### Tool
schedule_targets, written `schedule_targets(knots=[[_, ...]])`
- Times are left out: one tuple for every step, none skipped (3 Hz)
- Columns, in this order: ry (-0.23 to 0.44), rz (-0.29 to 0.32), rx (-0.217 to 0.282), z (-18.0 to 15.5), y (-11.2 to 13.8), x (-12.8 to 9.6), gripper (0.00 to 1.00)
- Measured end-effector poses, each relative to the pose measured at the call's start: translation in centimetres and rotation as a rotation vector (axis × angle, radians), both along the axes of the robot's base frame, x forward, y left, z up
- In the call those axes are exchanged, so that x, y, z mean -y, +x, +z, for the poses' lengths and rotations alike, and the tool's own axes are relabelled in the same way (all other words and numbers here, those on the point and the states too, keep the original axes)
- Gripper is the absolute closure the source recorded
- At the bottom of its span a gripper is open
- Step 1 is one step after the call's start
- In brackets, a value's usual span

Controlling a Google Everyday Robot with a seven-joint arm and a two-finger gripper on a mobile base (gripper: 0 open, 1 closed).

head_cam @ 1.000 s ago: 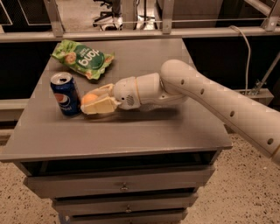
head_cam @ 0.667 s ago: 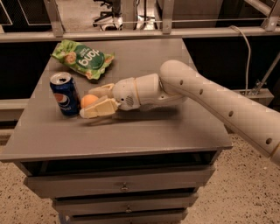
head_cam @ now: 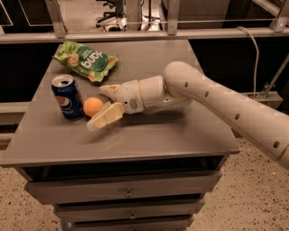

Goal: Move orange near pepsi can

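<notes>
Indoor workspace, seemingly an office or lab: a plain grey counter [head_cam: 149, 140] sits on a cabinet of metal drawers [head_cam: 128, 191] over a speckled hard floor [head_cam: 239, 198]. Metal railings [head_cam: 135, 34] and a wheeled office chair [head_cam: 113, 12] stand behind. A robot's gripper [head_cam: 99, 108] hangs low over the counter's left half, fingers spread.

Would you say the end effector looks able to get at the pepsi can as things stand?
Probably not directly. The end effector is open just right of the pepsi can, but the orange sits between its fingers and blocks the straight path. Going over the orange seems possible.
</notes>
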State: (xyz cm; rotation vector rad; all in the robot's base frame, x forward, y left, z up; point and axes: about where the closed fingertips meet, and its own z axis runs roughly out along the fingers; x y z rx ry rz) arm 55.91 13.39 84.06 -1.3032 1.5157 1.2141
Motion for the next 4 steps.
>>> schedule_targets(knots=[[-0.015, -0.035, 0.035, 0.7, 1.0, 1.7, 0.00], [-0.042, -0.088, 0.086, 1.7, 2.5, 4.2, 0.00], [-0.098, -0.172, 0.162, 2.8, 4.8, 7.9, 0.00], [-0.098, -0.172, 0.162, 2.8, 4.8, 7.9, 0.00]])
